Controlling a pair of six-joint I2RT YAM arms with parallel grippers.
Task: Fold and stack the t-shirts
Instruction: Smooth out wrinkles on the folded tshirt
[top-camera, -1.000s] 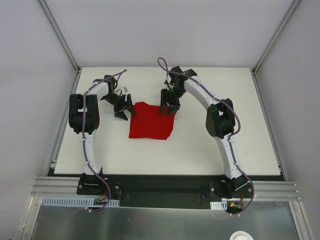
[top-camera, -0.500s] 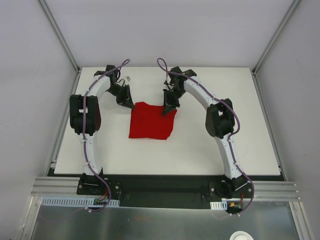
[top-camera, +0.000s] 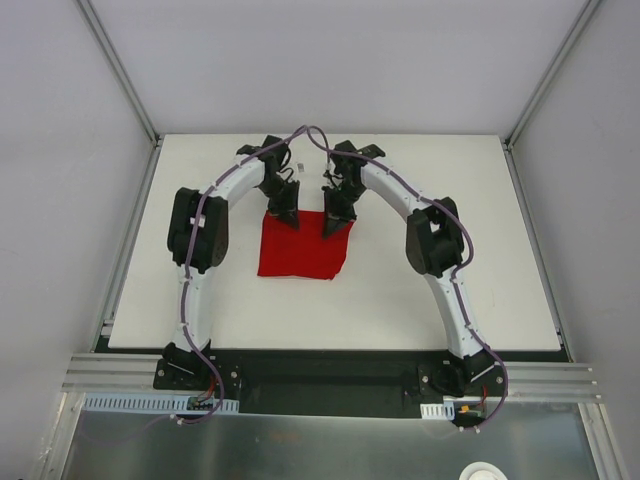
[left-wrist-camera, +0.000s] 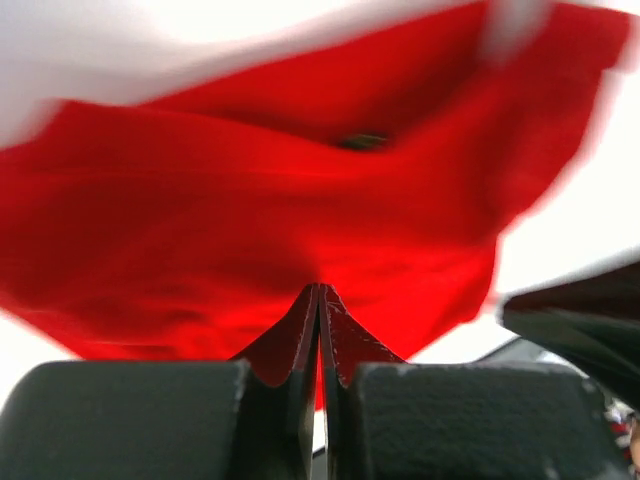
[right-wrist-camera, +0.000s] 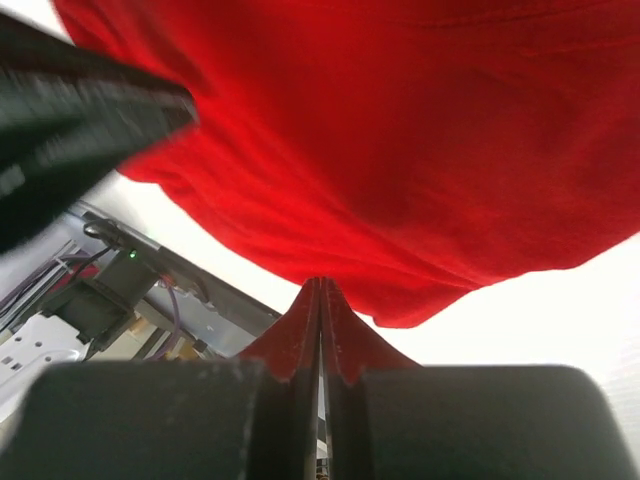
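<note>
From above, the left tool (top-camera: 291, 221) and right tool (top-camera: 332, 227) cover the far edge of the bright red soft fabric t-shirt (top-camera: 300, 255). Their tips are too small there to show how much cloth they pinch. In the left wrist view the t-shirt is smeared with blur and runs off the left edge. A small dark spot (left-wrist-camera: 362, 142) in its folds cannot be made out, nor can the blurred dark shape (left-wrist-camera: 575, 320) cut off at the right. In the right wrist view the cloth runs off the top edge, and a blurred dark bar (right-wrist-camera: 75, 110) is cut off at the left. In the overhead view, a white round object (top-camera: 483, 470) is cut by the near edge.
</note>
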